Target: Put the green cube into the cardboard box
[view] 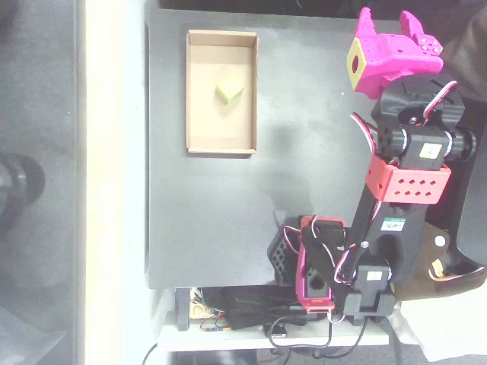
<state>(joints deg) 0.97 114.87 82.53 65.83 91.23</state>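
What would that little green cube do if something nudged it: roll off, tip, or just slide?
The green cube would probably slide or turn rather than roll, since its faces look flat. It looks small and likely light, so a gentle push should move it. The low walls of the cardboard box around it would probably stop it.

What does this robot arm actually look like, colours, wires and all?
The gripper at the arm's end is bright magenta plastic with a yellow square patch with a dark round hole. Behind it come black segments, a red block pierced with round holes, and more red trim near the base. Red, white and black cables loop between the joints. A small white label sits on one black segment.
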